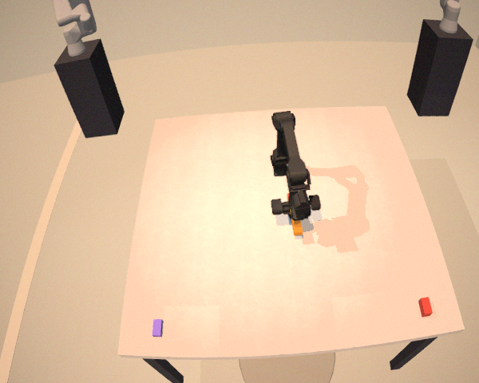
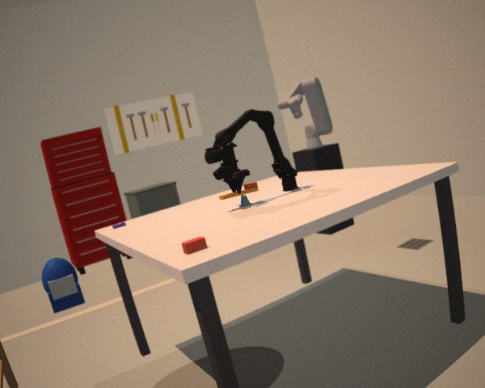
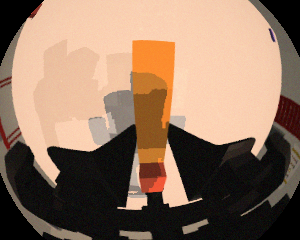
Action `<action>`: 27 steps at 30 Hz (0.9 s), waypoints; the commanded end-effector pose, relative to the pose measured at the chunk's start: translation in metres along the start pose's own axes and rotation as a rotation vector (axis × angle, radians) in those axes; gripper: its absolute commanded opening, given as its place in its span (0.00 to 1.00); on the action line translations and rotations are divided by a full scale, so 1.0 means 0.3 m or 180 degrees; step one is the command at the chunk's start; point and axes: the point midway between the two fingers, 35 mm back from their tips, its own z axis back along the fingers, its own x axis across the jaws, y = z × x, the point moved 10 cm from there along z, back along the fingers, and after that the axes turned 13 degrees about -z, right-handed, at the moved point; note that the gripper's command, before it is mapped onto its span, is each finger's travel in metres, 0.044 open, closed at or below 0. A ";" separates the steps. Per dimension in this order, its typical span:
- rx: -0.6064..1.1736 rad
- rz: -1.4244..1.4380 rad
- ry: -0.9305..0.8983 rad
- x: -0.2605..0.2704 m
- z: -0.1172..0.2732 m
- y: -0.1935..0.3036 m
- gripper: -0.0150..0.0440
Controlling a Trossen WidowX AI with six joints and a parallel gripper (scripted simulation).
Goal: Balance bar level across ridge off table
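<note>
One end effector (image 2: 237, 188) clamped on orange bar (image 2: 238, 193), bar above blue ridge (image 2: 244, 201), clear of table (image 2: 360, 187)

A red tool cabinet (image 2: 82, 194) stands against the far grey wall (image 2: 67, 54) under a tool poster (image 2: 153, 120); the table's shadow (image 2: 360, 326) covers the near floor.

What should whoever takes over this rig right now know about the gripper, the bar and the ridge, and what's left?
Gripper: shut on the orange bar, gripping it near the middle.
Bar: held over the blue ridge, roughly level in the exterior view, both ends off the table. A red block sits on its far end. Whether the bar already touches the ridge top, I cannot tell.
Loose red block and purple block lie near the table's front corners, untouched.
Done: bar picked up and brought over the ridge.
Left: confirm it rests level, then let go.
</note>
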 end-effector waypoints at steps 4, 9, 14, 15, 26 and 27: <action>0.0008 -0.0011 0.0002 0.000 -0.006 0.002 0.25; 0.0008 -0.0011 0.0002 0.000 -0.007 0.002 0.25; 0.0008 -0.0011 0.0002 0.000 -0.009 0.002 0.25; 0.0008 -0.0011 0.0002 0.000 -0.009 0.002 0.25; 0.0008 -0.0011 0.0002 0.000 -0.012 0.002 0.25; 0.0008 -0.0011 0.0002 0.000 -0.012 0.002 0.25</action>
